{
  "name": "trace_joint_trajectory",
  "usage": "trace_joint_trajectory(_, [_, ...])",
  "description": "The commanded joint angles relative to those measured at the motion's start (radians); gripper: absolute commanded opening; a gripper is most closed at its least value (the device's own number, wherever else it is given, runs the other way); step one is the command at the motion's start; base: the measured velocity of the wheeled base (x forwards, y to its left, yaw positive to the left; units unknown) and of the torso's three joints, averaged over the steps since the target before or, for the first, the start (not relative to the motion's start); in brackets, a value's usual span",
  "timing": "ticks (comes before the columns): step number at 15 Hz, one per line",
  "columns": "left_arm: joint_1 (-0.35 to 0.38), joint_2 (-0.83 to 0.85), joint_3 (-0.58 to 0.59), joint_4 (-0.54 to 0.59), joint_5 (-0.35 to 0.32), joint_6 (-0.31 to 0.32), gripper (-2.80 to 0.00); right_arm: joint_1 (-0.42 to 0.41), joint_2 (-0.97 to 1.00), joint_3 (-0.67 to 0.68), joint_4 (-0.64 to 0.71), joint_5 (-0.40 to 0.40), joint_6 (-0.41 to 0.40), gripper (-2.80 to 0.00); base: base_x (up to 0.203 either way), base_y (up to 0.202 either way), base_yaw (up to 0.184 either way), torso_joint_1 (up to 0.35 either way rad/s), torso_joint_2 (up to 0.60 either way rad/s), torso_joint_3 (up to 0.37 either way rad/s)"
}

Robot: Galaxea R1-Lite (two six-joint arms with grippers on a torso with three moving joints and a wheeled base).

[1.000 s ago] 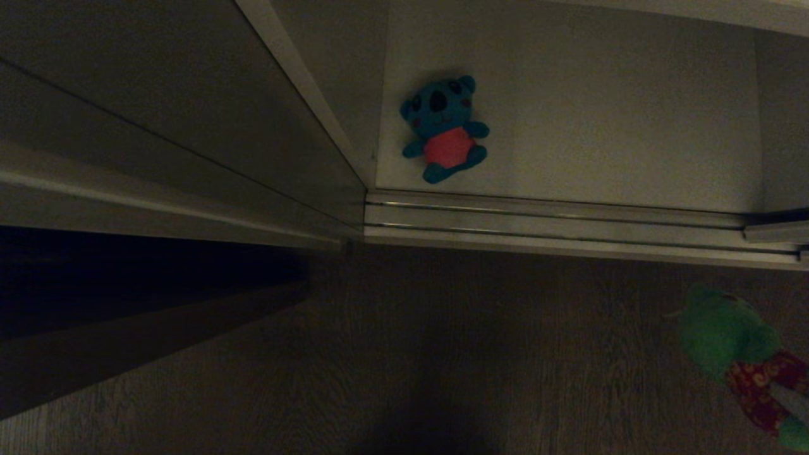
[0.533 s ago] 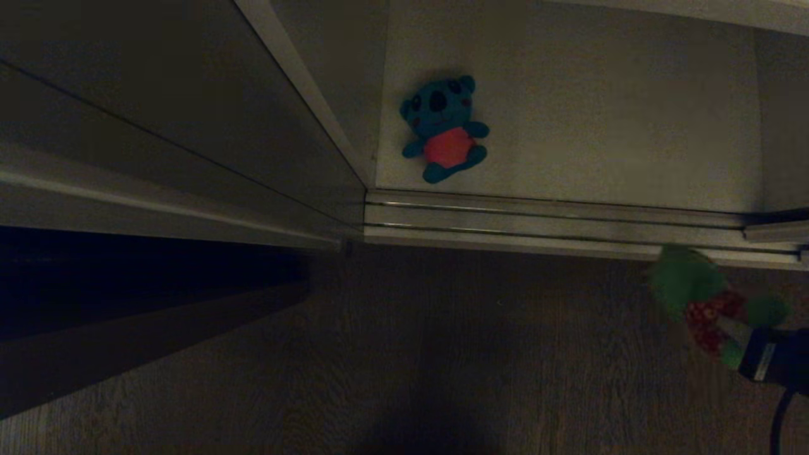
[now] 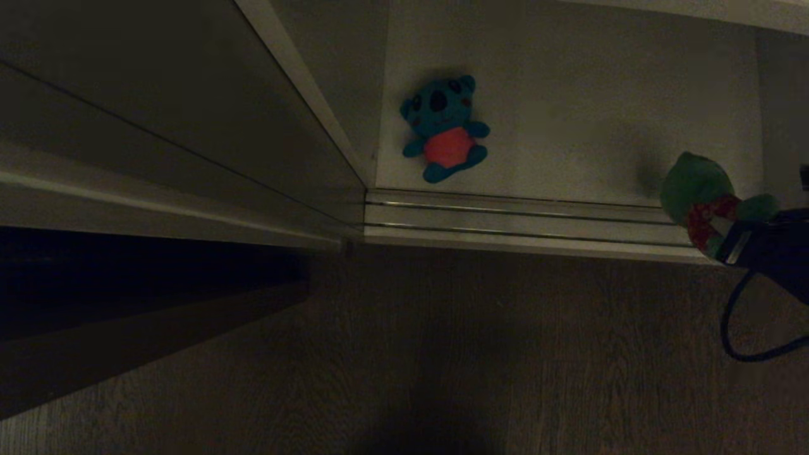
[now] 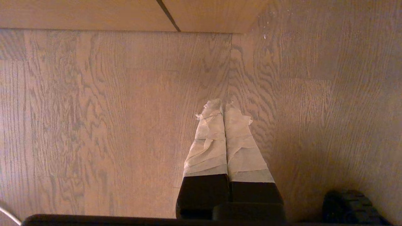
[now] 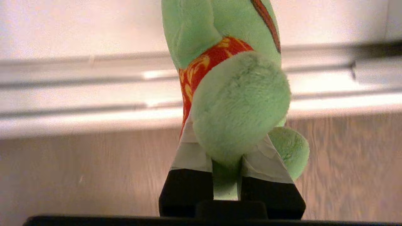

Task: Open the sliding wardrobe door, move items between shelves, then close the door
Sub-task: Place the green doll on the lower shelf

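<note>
**Frog plush gripped over the door track, bear lying on the bottom shelf**

The right gripper (image 5: 227, 175) is reaching in from the right edge of the head view, its taped fingers (image 5: 191, 153) pinching a leg of the green frog (image 3: 695, 183). The frog is looking fuzzy and pale green, wearing a red band patterned in yellow, and is hanging over the metal door track (image 3: 518, 218) at the shelf's front edge, near its right corner. The teal-blue bear (image 3: 444, 128) with a red belly is lying face up on the white shelf (image 3: 600, 95), near its front left corner. The sliding wardrobe door (image 3: 158, 101) is standing to the left. The left gripper (image 4: 224, 106) is hanging over the wooden floor (image 4: 94, 110), its taped fingers pressed together on nothing.
</note>
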Motion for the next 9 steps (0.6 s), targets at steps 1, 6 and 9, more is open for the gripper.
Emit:
trace_joint_trajectory(1, [0.000, -0.001, 0.000, 0.000, 0.000, 0.000, -2.80, -0.002, 0.130, -0.061, -0.086, -0.001, -0.001, -2.80, 0.000, 0.000, 0.000, 0.000, 0.00, 0.000])
trace_joint_trajectory(6, [0.000, 0.000, 0.000, 0.000, 0.000, 0.000, -2.80, -0.020, 0.344, -0.233, -0.252, -0.020, -0.056, -2.80, 0.000, 0.000, 0.000, 0.000, 0.00, 0.000])
trace_joint_trajectory(9, [0.000, 0.001, 0.000, 0.000, 0.000, 0.000, -2.80, -0.032, 0.378, -0.377, -0.254, -0.022, -0.069, -2.80, 0.000, 0.000, 0.000, 0.000, 0.00, 0.000])
